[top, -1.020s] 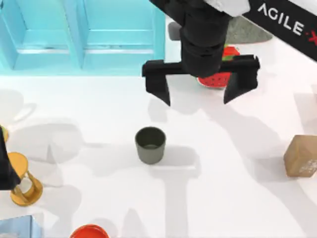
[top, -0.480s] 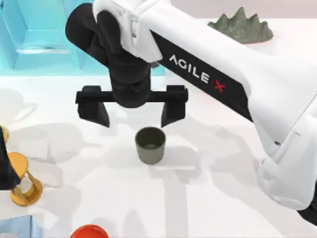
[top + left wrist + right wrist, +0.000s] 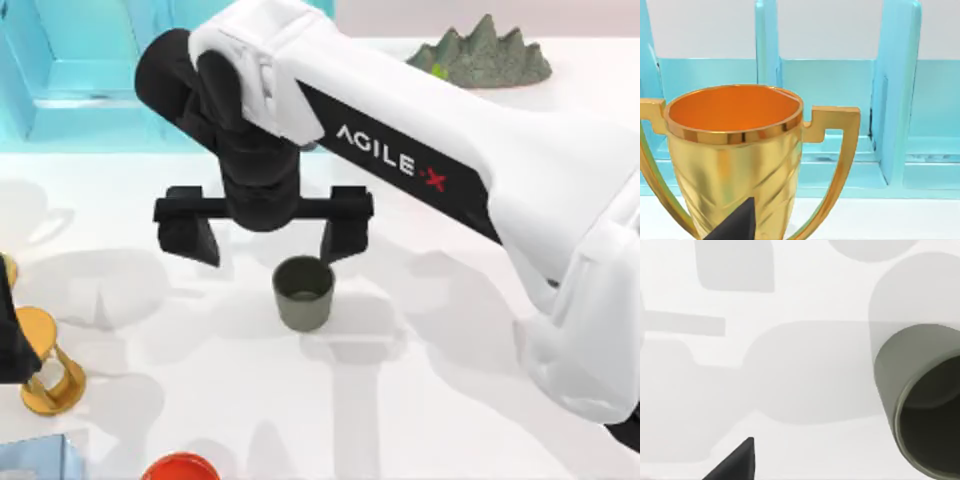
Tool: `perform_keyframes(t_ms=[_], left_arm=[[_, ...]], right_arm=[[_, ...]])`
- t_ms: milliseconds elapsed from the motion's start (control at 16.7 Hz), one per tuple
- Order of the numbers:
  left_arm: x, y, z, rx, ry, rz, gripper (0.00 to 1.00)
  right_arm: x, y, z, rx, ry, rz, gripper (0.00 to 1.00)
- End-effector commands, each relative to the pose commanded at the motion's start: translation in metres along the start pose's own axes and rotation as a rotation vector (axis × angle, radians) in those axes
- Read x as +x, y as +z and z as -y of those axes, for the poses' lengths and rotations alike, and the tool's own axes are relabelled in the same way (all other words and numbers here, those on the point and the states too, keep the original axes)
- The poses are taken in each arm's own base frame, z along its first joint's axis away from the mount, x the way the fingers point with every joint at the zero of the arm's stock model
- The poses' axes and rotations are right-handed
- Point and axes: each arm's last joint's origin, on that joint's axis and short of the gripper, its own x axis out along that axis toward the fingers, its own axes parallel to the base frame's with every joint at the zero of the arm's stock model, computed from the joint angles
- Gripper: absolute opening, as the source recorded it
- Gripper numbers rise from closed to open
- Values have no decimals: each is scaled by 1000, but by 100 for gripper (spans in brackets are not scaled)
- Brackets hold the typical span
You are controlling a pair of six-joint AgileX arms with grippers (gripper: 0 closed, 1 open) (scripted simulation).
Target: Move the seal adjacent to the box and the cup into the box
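Overhead, spread right gripper (image 3: 263, 238) near cup (image 3: 303, 292).

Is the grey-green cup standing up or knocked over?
Upright. The cup stands on the table with its round open mouth facing up and an empty inside.

a: matt and smooth on the grey-green cup (image 3: 303, 292), like unglazed ceramic; same dull finish on the white table (image 3: 450, 350)
b: polished gold metal on the trophy (image 3: 735, 160), mirror-bright at the rim. glossy blue plastic on the box (image 3: 90, 70)
a: matt black on the right gripper (image 3: 265, 235), satin white on the arm shell (image 3: 520, 170)
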Motion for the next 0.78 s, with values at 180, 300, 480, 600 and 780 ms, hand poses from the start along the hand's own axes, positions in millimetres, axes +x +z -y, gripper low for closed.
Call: perform_keyframes(t_ms=[180, 300, 480, 600, 780], left_arm=[[0, 0, 0, 0, 0, 0, 100], [0, 0, 0, 0, 0, 0, 100], [0, 0, 0, 0, 0, 0, 100], [0, 0, 0, 0, 0, 0, 100], [0, 0, 0, 0, 0, 0, 100]], right_arm=[[35, -1, 0, -1, -8, -6, 100], [50, -3, 1, 0, -5, -4, 100], [56, -4, 2, 0, -4, -4, 100], [56, -4, 2, 0, -4, -4, 100], [56, -4, 2, 0, -4, -4, 77]])
